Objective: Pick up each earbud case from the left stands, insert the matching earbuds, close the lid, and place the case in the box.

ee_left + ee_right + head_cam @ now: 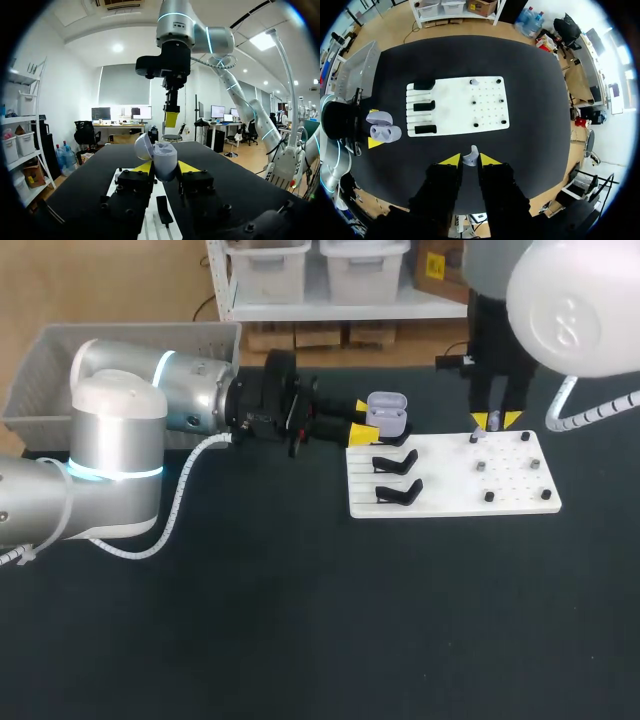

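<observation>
A lavender earbud case (386, 415) with its lid open sits between the yellow tips of my left gripper (362, 421), over the left end of the white board (450, 502). In the left wrist view the case (163, 159) stands upright in the left gripper (165, 168), lid tilted back. My right gripper (496, 421) hangs over the board's far edge, shut on a small pale earbud (470, 157). From the right wrist the case (383, 132) shows off the board's stand side. Black stands (421, 106) on the board are bare.
A grey slatted basket (60, 365) sits at the back left behind my left arm. Small pegs (489, 496) dot the right half of the board. Three black stands (397, 492) show on its left half.
</observation>
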Action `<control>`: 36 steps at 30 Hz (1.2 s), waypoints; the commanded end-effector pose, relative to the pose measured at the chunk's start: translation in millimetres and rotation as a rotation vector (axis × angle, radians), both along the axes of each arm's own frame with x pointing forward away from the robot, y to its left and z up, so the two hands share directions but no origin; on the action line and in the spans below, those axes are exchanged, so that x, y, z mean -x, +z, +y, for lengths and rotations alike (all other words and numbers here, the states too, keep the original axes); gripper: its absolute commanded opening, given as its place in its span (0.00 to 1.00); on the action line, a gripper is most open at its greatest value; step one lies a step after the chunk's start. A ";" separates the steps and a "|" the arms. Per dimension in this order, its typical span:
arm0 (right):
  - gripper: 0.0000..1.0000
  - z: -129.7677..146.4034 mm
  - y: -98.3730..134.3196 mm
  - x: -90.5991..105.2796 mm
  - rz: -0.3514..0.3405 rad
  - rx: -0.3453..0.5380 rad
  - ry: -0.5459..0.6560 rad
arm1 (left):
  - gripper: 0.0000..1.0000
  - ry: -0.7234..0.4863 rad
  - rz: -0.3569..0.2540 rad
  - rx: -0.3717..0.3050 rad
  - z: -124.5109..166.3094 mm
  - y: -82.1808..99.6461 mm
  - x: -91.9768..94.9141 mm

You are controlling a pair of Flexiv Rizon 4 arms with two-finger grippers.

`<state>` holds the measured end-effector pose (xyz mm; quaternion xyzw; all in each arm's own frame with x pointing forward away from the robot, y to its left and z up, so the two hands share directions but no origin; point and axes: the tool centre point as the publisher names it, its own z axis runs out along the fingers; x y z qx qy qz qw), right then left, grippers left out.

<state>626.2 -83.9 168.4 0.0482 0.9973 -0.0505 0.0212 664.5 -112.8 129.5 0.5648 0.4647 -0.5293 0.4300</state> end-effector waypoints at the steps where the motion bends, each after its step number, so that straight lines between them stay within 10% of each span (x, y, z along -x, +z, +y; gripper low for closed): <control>1: 0.00 24.1 12.2 7.2 -0.052 0.038 -0.106 | 0.00 0.002 -0.002 0.002 0.2 -0.6 0.4; 36: 0.00 69.9 36.1 11.2 -0.074 -0.086 -0.295 | 0.00 0.035 -0.033 0.075 -16.9 -6.7 13.7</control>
